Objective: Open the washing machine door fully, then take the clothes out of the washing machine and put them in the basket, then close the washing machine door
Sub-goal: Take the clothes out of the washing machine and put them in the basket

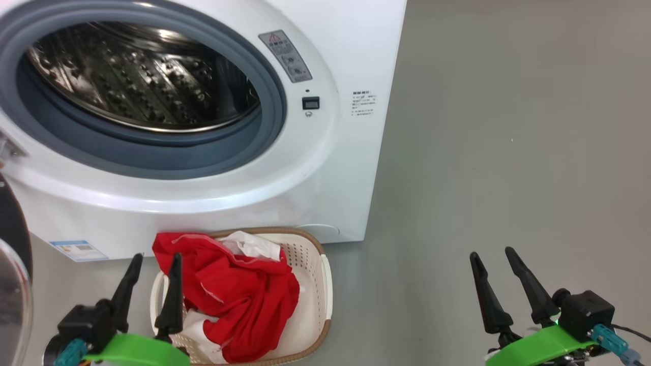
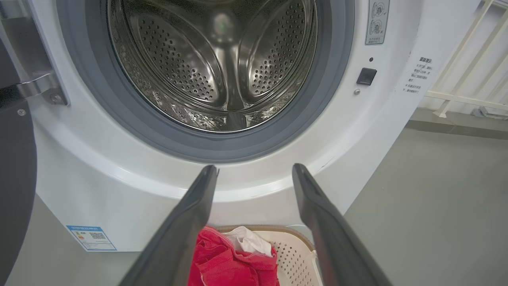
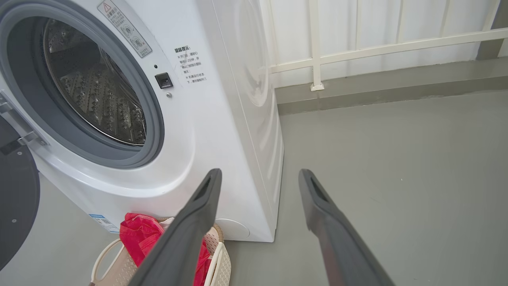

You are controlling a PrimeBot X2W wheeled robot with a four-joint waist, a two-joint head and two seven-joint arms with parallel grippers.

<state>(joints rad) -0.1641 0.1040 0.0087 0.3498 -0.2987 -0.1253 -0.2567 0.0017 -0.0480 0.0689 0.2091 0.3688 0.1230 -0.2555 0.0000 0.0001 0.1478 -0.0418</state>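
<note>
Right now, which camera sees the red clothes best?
The head view: the clothes lie spread in the basket, almost whole. The left wrist view catches their top part between the claw fingers; the right wrist view shows a red corner behind one finger.

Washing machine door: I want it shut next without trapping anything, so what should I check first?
1. Clothes lie in basket: ok.
2. Drum holds no fabric: ok.
3. Gasket free of fabric: ok.
4. Left gripper and right gripper fingers open, holding nothing: ok.
5. Washing machine door will clear the basket pile when swung: cannot tell.
</note>
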